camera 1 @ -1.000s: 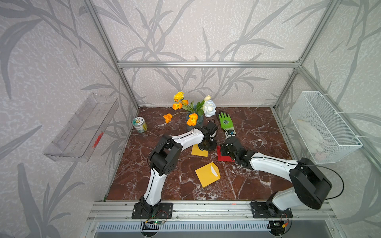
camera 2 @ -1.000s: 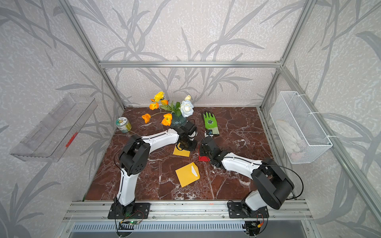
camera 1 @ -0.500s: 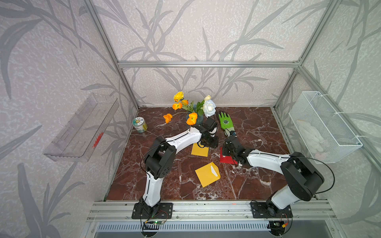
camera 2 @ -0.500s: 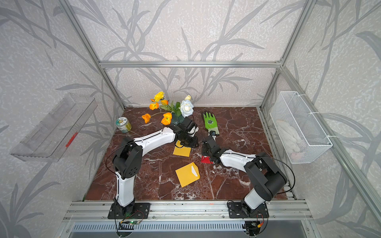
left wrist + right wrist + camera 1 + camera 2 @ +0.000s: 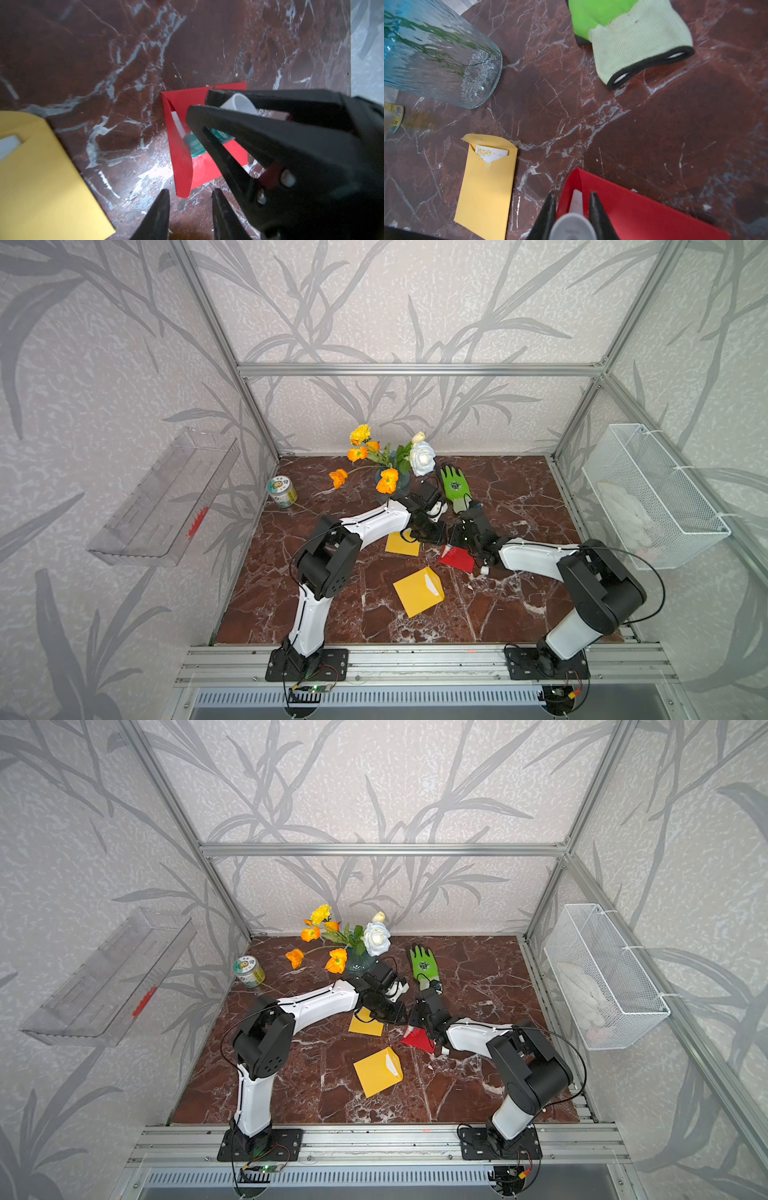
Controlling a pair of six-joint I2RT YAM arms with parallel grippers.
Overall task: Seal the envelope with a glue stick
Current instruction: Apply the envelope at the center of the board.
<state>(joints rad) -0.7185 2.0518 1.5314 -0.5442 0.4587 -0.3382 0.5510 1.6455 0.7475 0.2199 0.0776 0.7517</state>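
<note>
Leaf-patterned walls on an aluminium frame enclose a red-brown marble counter (image 5: 519, 497). A clear tray (image 5: 166, 497) hangs on the left wall and a white wire basket (image 5: 648, 497) on the right wall. Both arms reach to mid-counter, their ends near each other.

A glass vase (image 5: 436, 58) of flowers stands toward the back, with a green glove (image 5: 455, 487) lying near it. Three envelopes lie on the marble:
- the front yellow envelope (image 5: 417, 591);
- the rear yellow envelope (image 5: 402, 543), partly under the left arm;
- the red envelope (image 5: 457, 559), flap raised, with a white card showing inside.

A tin (image 5: 281, 491) stands by the left wall.

The left gripper (image 5: 190, 209) hangs just beside the red envelope, jaws apart and nothing between them. The right gripper (image 5: 572, 199) is clenched on the glue stick (image 5: 240, 104), which is tilted over the red envelope's open mouth. Contact with the paper cannot be confirmed.
</note>
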